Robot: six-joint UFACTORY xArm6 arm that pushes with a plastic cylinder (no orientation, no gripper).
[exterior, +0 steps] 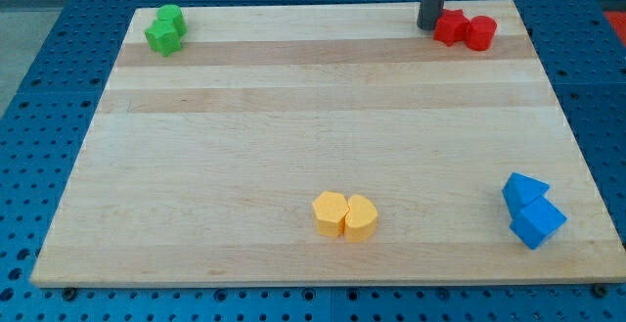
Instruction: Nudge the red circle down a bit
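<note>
The red circle [480, 32] sits near the view's top right corner of the wooden board [293, 116]. A red star-like block [451, 27] touches its left side. My tip [429, 25] stands at the board's top edge, just left of the red star block and touching or nearly touching it. The red star lies between my tip and the red circle.
Two green blocks [166, 29] sit together at the top left. Two yellow blocks [344, 214] sit side by side near the bottom middle. A blue triangle [522, 190] and a blue cube-like block [537, 223] sit together at the bottom right.
</note>
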